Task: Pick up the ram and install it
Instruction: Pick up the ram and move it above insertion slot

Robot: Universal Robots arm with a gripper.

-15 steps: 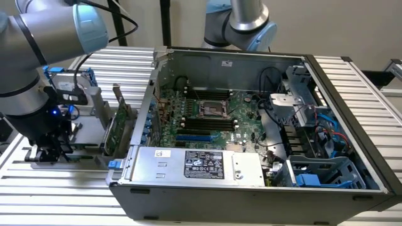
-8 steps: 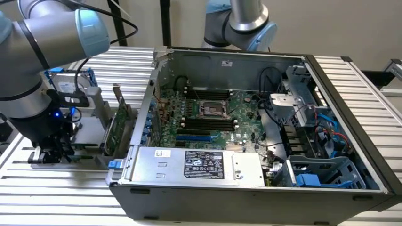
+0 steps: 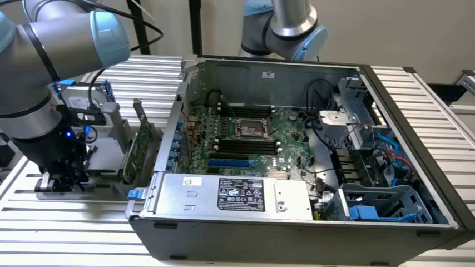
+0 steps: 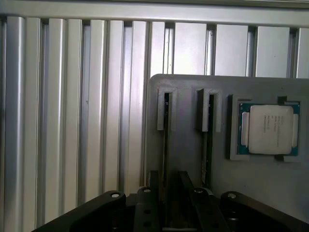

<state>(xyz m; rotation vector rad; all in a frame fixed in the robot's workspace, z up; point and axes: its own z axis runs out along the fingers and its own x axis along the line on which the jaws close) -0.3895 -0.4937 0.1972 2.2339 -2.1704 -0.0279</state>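
Beyond the gripper (image 3: 63, 181), an expansion card (image 3: 138, 149) stands upright on the slatted worktop (image 3: 74, 233). It sits between the gripper and the open computer case (image 3: 297, 69), just beside the case's wall. Inside the case, further from the gripper, the motherboard (image 3: 286, 125) lies exposed, with its dark memory slots (image 3: 241, 146) unfilled. A second robot arm (image 3: 286, 28) rises behind the case, well apart from the gripper.

In the wrist view the gripper (image 4: 169, 186) is low over a grey holder (image 4: 186, 145), open and straddling one narrow slot. In that slot the ram (image 4: 166, 130) stands on edge, between the parted jaws and not visibly clamped. Near the gripper on one side, a second stick (image 4: 208, 145) occupies the neighbouring slot. Past it a silver processor (image 4: 270, 128) sits in its own recess.
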